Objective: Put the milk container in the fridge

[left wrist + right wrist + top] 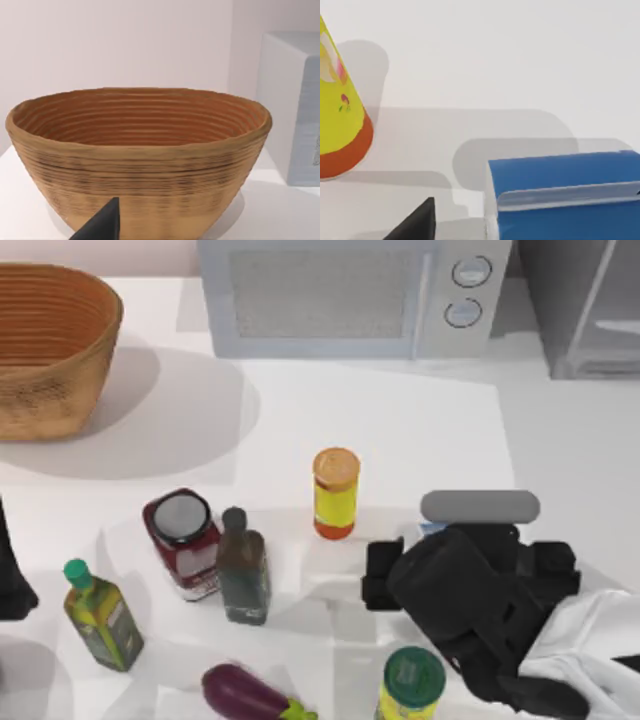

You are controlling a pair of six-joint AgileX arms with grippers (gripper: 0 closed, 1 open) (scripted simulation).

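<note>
The right gripper [440, 540] hung right over the milk carton [565, 197], which stood on the tabletop [400, 420] just beside the yellow bottle [335, 493]; I could not tell how wide its jaws stood. Bare white room lay between the carton and the fridge [585, 305] in the far right corner. The left arm [12, 575] sat parked at the left edge, facing the basket [140, 160].

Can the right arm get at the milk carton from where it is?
Probably yes. The right gripper hangs directly over the milk container, which stands close below with nothing between them. The yellow bottle stands apart to one side, seemingly clear of the way.
</note>
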